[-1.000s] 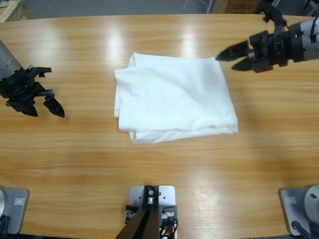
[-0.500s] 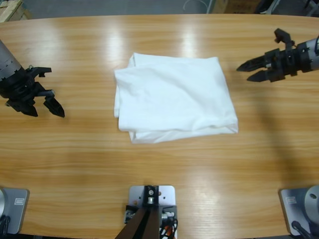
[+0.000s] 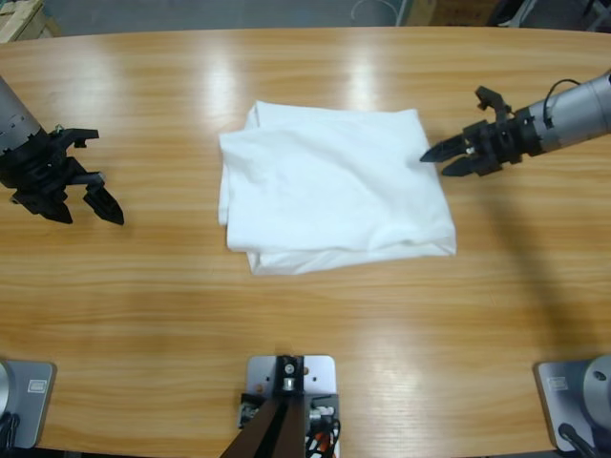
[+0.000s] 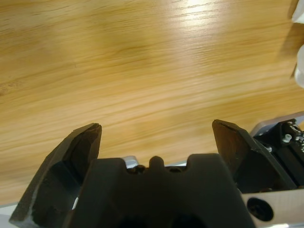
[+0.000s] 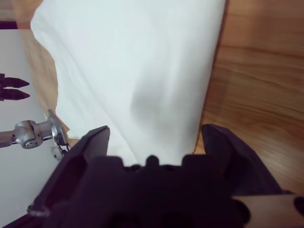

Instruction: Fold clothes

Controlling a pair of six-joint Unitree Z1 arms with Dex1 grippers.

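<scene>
1. shirt, a folded white t-shirt (image 3: pixel 334 186), lies flat in the middle of the wooden table (image 3: pixel 286 324); its long side runs left to right.
2. the right gripper (image 3: pixel 441 160) is just beside the shirt's right edge, jaws wide open, holding nothing; its arm reaches in low from the right.
3. the left gripper (image 3: pixel 91 202) sits well apart on the other side, jaws wide, empty; the right one is nearer.

A long wooden counter (image 3: pixel 315 334) with pale horizontal grain and glossy light reflections along its far side carries a single folded white T-shirt (image 3: pixel 334 186), lying flat near the middle, its layered edges showing along the near and left sides.
</scene>
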